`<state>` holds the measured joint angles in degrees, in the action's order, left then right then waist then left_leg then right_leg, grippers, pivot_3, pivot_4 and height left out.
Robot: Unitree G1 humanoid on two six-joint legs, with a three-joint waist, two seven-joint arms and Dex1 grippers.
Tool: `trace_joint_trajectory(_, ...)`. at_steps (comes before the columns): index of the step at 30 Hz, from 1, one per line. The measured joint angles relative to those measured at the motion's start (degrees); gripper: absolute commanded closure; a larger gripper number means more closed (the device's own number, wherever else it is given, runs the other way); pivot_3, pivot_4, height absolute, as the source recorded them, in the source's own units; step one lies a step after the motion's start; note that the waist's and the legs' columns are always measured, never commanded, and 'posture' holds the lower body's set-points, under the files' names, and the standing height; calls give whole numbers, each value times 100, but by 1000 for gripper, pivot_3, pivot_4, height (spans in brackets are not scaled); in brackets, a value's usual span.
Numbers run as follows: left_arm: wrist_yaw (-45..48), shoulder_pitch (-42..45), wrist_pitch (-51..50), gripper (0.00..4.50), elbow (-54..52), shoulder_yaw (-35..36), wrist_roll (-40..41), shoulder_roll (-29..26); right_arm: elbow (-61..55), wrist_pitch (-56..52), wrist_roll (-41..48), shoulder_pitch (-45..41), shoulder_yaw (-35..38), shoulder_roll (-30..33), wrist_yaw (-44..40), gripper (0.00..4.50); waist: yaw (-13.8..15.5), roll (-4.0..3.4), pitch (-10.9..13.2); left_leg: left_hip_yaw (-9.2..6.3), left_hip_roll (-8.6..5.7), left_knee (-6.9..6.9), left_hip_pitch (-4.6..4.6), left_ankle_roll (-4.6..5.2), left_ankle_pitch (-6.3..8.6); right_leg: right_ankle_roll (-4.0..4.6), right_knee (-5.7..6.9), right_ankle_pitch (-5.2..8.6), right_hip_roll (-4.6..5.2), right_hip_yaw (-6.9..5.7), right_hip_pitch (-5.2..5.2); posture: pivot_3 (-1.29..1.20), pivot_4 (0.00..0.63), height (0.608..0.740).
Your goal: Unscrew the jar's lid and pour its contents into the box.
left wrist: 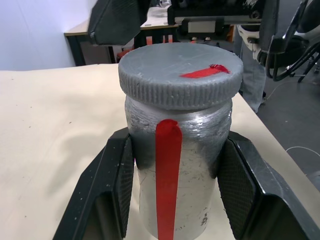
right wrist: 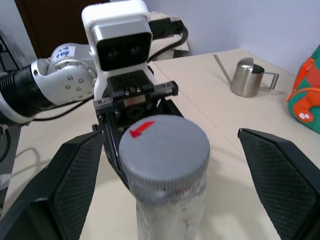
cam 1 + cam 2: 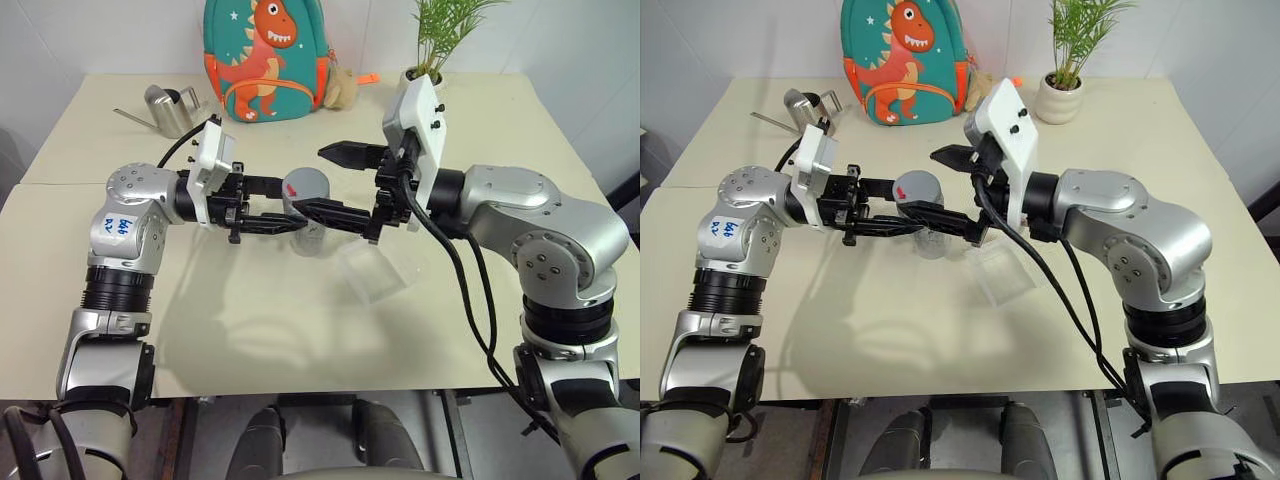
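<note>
— Left claw (image 3: 285, 207) first: what has it got?

— It is clamped on the jar (image 3: 310, 228), one black finger on each side of the silver body, below the lid (image 3: 307, 186). It reaches in level from the left and holds the jar up off the table (image 3: 250, 330).

— And the right claw (image 3: 335, 182)?

— Spread wide, gripping nothing. It comes in level from the right, with one finger on each side of the lid and clear gaps between. In the right wrist view the two pads (image 2: 75, 185) stand well apart from the grey cap.

— Is the lid on?

— Yes, it sits on the jar's top, ribbed round its rim, with a red mark on its flat face. A red stripe runs down the jar's side, facing the left wrist camera.

— Can you see what's inside?

— No, the jar is closed and its wall is opaque.

— Where is the box (image 3: 378, 268)?

— On the table just to the right of the jar and lower, under the right claw, nearer the front edge than the back. It is clear and hard to make out against the tabletop.

— Anything farther out?

— Along the back edge: a steel watering can (image 3: 170, 108) toward the left corner, a dinosaur backpack (image 3: 265, 55) in the middle, and a potted plant (image 3: 440, 35) to its right.
</note>
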<state>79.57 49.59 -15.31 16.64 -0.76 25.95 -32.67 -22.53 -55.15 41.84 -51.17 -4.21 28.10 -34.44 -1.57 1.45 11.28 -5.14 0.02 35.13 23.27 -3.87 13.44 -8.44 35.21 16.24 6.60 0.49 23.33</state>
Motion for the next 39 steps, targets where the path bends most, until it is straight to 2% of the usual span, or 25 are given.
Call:
trace_joint_trajectory(14,6,0,-104,2482,-1,0,0,8,74,1,-117,-159,-244,-223,-4,11,-1,0,0,0,0,0,0,0,0,0,2,0,0,0,1,0,150,740)
trace_joint_trajectory(39,2,0,-106,2482,0,0,0,8,105,-420,-268,-566,-423,78,-336,11,-4,0,0,0,0,0,0,0,0,1,4,0,0,1,3,0,150,740)
